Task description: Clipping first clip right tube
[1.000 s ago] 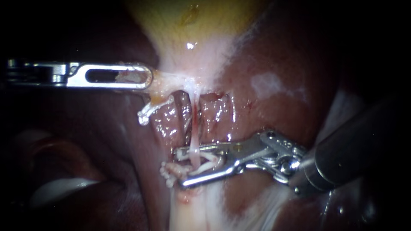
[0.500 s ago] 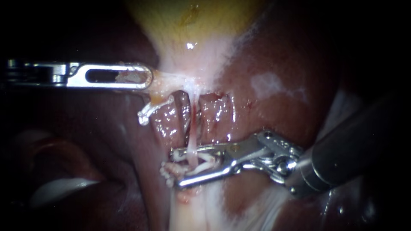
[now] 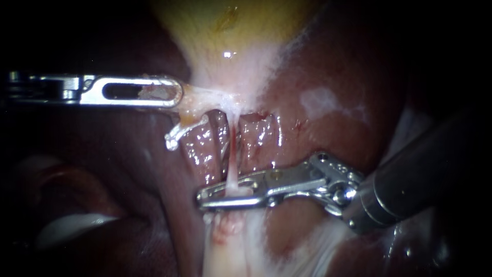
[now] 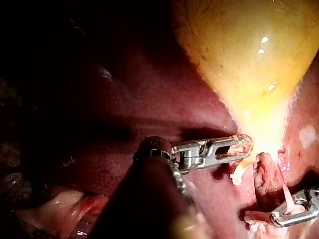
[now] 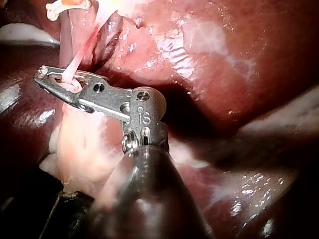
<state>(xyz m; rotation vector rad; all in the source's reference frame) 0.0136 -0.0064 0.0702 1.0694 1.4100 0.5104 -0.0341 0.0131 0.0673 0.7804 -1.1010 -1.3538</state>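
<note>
Clamping the right tube [image 3: 231,172] between its 2 jaws, the right instrument [image 3: 205,196] looks mid-squeeze, clipping it. Beyond those jaws, the left instrument [image 3: 174,93] grips the gallbladder [image 3: 230,36] neck. Next: open gently, withdraw straight, without snagging.

Surgical bench setting: a glossy dark-red liver [image 3: 328,66] and a yellow, tapering gallbladder [image 3: 230,31] lie ahead of the slender steel right instrument [image 3: 205,196].

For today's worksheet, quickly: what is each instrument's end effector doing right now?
Left instrument: shut on gallbladder tissue.
Right instrument: shut on the tube.
</note>
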